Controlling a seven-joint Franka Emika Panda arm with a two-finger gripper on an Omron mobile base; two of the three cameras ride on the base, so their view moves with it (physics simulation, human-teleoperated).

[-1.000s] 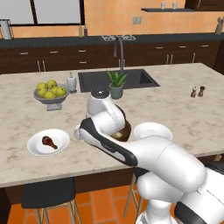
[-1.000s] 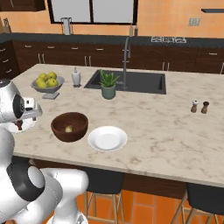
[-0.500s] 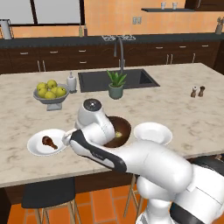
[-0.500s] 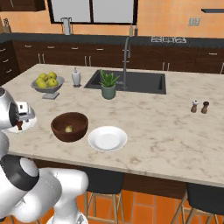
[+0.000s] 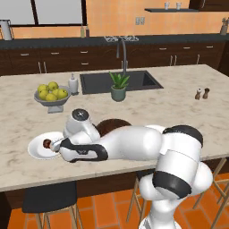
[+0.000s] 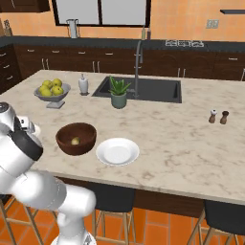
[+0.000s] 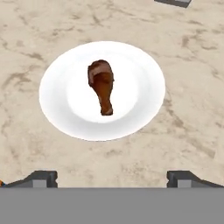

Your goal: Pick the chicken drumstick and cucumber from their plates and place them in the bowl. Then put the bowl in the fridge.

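Note:
The chicken drumstick (image 7: 102, 89), dark reddish-brown, lies in the middle of a white plate (image 7: 61, 96), meaty end away from me. My gripper (image 7: 112, 178) hangs open above the plate's near edge, its fingertips (image 7: 41, 178) wide apart and holding nothing. In the left base view the arm reaches left over this plate (image 5: 36, 150), and the drumstick (image 5: 46, 143) shows just beside the hand. The brown wooden bowl (image 6: 76, 138) stands to the right with the yellow-green cucumber (image 6: 75, 141) inside it. A second white plate (image 6: 117, 151) next to the bowl is bare. The fridge is out of view.
A grey footed bowl of yellow-green fruit (image 5: 51, 96) and a soap bottle (image 5: 73, 83) stand behind the plate. A potted plant (image 5: 118, 87) sits by the sink (image 5: 134, 79). Salt and pepper shakers (image 5: 201, 94) are far right. Stools stand below the counter's front edge.
The arm has swung left from over the brown bowl and lowered above the drumstick's plate. The gripper has stayed open and the cucumber has stayed in the bowl.

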